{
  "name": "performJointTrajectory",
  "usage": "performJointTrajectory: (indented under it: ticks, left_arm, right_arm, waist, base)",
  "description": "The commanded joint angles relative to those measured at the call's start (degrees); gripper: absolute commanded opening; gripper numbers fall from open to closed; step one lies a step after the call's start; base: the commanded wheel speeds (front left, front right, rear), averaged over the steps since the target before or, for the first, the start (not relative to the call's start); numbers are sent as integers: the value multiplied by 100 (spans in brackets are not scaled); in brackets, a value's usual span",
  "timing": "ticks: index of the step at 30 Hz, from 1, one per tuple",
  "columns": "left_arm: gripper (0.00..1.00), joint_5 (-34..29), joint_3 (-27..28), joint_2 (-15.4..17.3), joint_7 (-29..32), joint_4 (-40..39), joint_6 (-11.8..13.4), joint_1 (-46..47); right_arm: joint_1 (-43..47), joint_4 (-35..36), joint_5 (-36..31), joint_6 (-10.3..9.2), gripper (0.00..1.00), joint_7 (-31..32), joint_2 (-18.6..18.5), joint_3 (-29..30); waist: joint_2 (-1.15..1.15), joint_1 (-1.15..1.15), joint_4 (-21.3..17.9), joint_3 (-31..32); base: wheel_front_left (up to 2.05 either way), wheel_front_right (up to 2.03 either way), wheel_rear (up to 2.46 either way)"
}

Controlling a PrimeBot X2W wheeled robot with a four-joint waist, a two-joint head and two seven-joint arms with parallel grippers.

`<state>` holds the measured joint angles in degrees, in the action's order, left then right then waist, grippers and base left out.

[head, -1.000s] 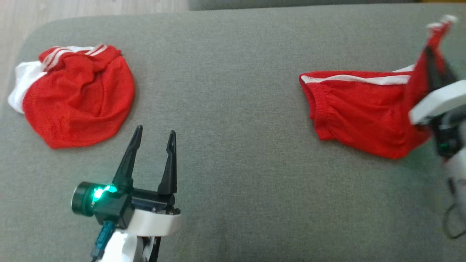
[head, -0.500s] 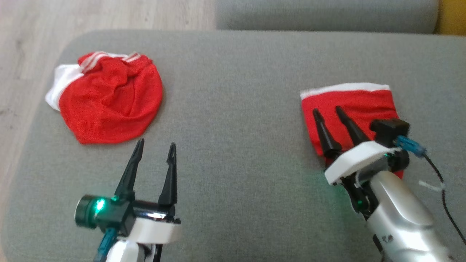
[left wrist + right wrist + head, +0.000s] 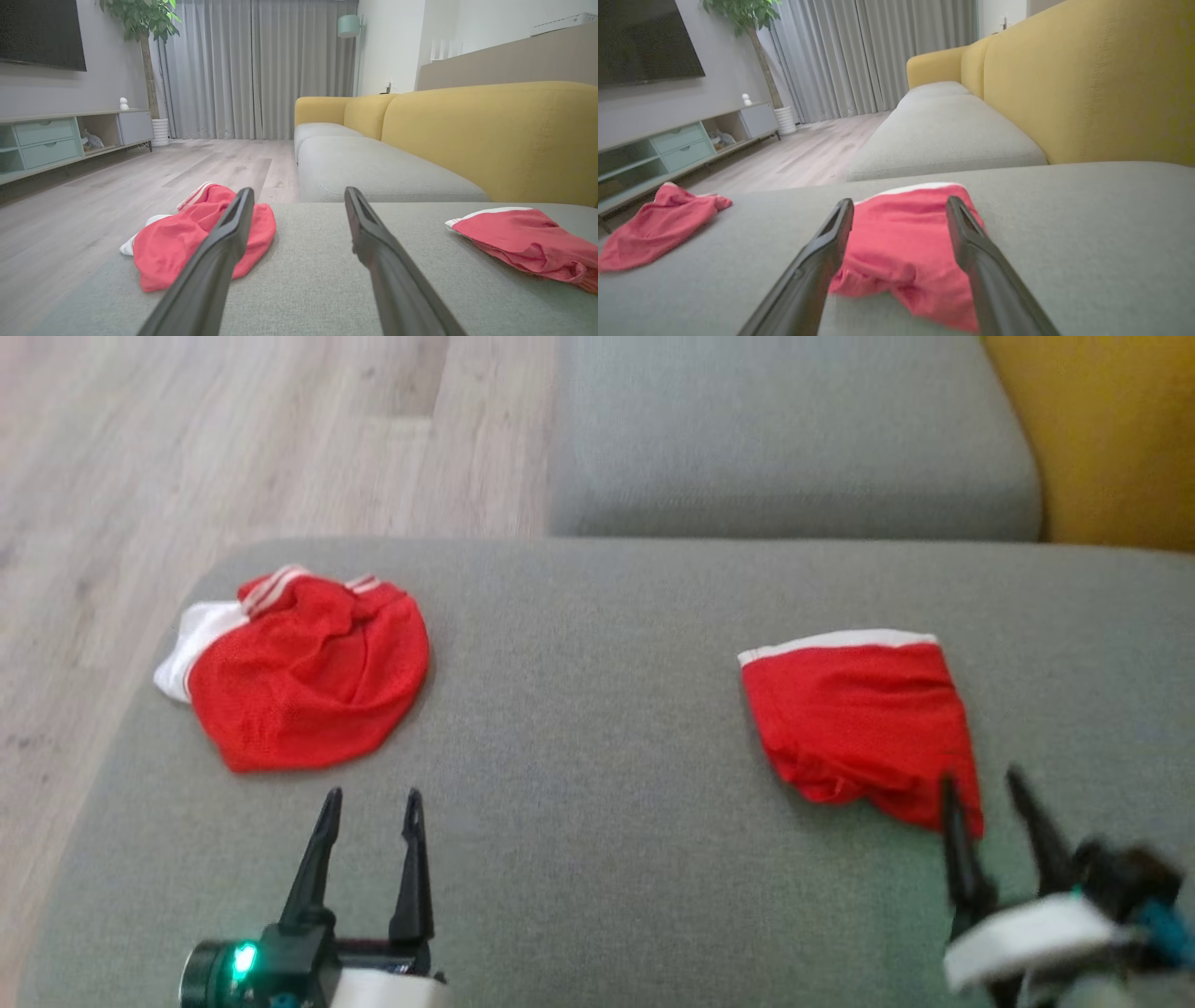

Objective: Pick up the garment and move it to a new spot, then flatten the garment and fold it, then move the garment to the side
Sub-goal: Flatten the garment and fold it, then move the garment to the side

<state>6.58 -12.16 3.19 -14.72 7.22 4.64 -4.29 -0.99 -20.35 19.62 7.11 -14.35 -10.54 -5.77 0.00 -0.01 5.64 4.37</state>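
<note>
Two red garments lie on the grey cushion [image 3: 597, 756], well apart. The folded garment [image 3: 859, 719] sits on the robot's right, its white-banded edge on the far side and its looser, rumpled edge turned toward the robot. The crumpled garment [image 3: 308, 686] lies on the left, near the cushion's rounded corner.

The right pincer [image 3: 980, 782] is spread open and holds nothing. Its tips are at the folded garment's near right corner, and in the right wrist view the cloth lies straight ahead, between and beyond the fingers. Whether a tip touches the fabric is not clear. The left pincer [image 3: 372, 798] is also open and empty. The crumpled garment lies ahead of it and off to its left, near but apart.

The fold looks finished, so moving that piece aside probably falls to the right arm, which is much nearer. It would need to reach forward over the rumpled near edge. The crumpled piece suits the left arm.
</note>
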Motion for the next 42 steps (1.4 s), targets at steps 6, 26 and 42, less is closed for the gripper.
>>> performJointTrajectory:
  ticks: [6, 26, 42]
  left_arm:
    - [100, 122, 347, -30, -28, 125, 87, -59]
    - [100, -131, 511, -31, -28, 280, -130, -100]
    - [100, -237, 536, -31, -28, 465, -244, -96]
  right_arm:
    - [508, 234, -617, 37, 100, -63, 174, -136]
    - [576, 447, -875, 37, 100, -64, 358, -181]
    - [561, 463, -914, 37, 100, -64, 403, -81]
  waist:
    - [0, 1, -33, 156]
    - [0, 1, -203, 135]
    - [0, 1, -225, 134]
  base:
    - [0, 0, 0]
    - [0, 0, 0]
    - [0, 0, 0]
